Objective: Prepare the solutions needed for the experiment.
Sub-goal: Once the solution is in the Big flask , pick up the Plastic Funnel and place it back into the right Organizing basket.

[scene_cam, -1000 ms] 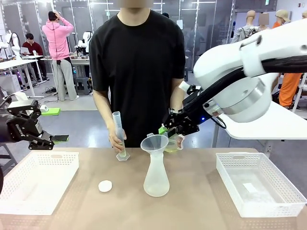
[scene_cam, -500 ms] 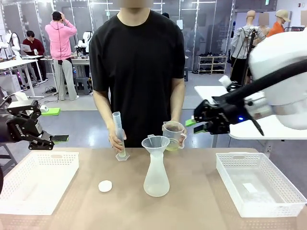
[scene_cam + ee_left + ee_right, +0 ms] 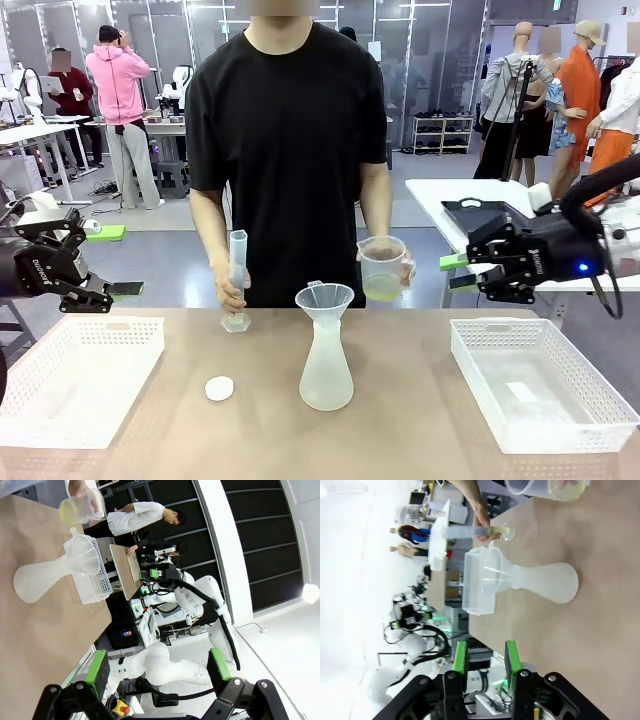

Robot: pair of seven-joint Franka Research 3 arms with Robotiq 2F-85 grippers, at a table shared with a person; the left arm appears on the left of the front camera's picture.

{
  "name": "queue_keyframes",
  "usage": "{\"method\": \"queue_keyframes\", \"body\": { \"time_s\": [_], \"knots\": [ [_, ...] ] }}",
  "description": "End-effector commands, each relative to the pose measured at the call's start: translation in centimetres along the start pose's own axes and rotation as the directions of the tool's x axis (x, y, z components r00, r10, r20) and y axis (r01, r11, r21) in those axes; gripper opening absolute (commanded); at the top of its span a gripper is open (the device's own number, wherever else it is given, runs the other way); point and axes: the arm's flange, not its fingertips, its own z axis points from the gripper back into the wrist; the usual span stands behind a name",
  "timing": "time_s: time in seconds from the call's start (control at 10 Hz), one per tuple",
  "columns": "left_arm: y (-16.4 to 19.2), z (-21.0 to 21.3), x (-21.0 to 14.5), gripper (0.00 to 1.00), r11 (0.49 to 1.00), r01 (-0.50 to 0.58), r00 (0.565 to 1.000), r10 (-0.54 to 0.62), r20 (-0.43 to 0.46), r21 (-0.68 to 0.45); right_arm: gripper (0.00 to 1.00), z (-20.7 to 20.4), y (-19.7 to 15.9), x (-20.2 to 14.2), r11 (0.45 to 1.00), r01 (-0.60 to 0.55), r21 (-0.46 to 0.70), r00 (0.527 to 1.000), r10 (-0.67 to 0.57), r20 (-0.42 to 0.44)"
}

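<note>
The person stands at the far side of the table point(image 3: 400, 430); one hand point(image 3: 228, 292) steadies the graduated cylinder point(image 3: 238, 250) upright with its base on the table, while the other hand point(image 3: 405, 270) lifts a beaker point(image 3: 380, 258) carrying the solutions point(image 3: 381, 290), a shallow pale yellow-green layer at its bottom. The beaker hangs behind and to the right of the funnel point(image 3: 324, 298) seated in the conical flask point(image 3: 326, 372). The left gripper point(image 3: 157, 657) waits near the left basket point(image 3: 75, 375), jaws spread wide on nothing; the right gripper point(image 3: 457, 272) has drawn back to the right, well away from the beaker, jaws part open and empty, seemingly leaving the person room; a white cap point(image 3: 219, 388) lies loose near the flask.
</note>
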Motion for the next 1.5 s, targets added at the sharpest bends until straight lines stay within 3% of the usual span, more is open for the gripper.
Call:
{"method": "queue_keyframes", "body": {
  "time_s": [0.0,0.2,0.3,0.4,0.5,0.6,0.7,0.8,1.4],
  "knots": [
    [-0.1,0.0,-0.1,1.0,1.0,0.002,1.0,-0.002,-0.006,-0.013,0.4,0.7,-2.6,1.1,0.993,0.044,0.113,0.999,-0.047,0.018],
    [-0.1,0.0,-0.1,1.0,1.0,0.002,1.0,-0.002,-0.006,-0.013,0.4,0.6,-4.0,1.9,0.964,0.065,0.256,0.998,-0.06,-0.03],
    [-0.1,0.0,-0.1,1.0,1.0,0.002,1.0,-0.002,-0.006,-0.013,0.44,0.4,-4.6,2.3,0.953,0.062,0.295,0.998,-0.056,-0.03],
    [-0.1,0.0,-0.1,1.0,1.0,0.002,1.0,-0.002,-0.006,-0.013,0.59,0.3,-4.9,2.6,0.922,0.06,0.382,0.998,-0.057,-0.019],
    [-0.1,0.0,-0.1,1.0,1.0,0.002,1.0,-0.002,-0.006,-0.013,0.64,0.2,-5.1,2.7,0.928,0.054,0.369,0.998,-0.045,-0.034],
    [-0.1,0.0,-0.1,1.0,1.0,0.002,1.0,-0.002,-0.006,-0.013,0.79,0.0,-5.2,3.0,0.932,0.054,0.358,0.998,-0.04,-0.045],
    [-0.1,0.0,-0.1,1.0,1.0,0.002,1.0,-0.002,-0.006,-0.013,0.84,0.0,-5.3,3.1,0.931,0.047,0.362,0.999,-0.036,-0.037],
    [-0.1,0.0,-0.1,1.0,1.0,0.002,1.0,-0.002,-0.006,-0.013,0.99,0.0,-5.3,3.1,0.932,0.054,0.36,0.998,-0.043,-0.038],
    [-0.1,0.0,-0.1,1.0,1.0,0.002,1.0,-0.002,-0.006,-0.013,1.0,0.0,-5.3,2.6,0.93,0.077,0.359,0.997,-0.065,-0.047]
  ]
}}
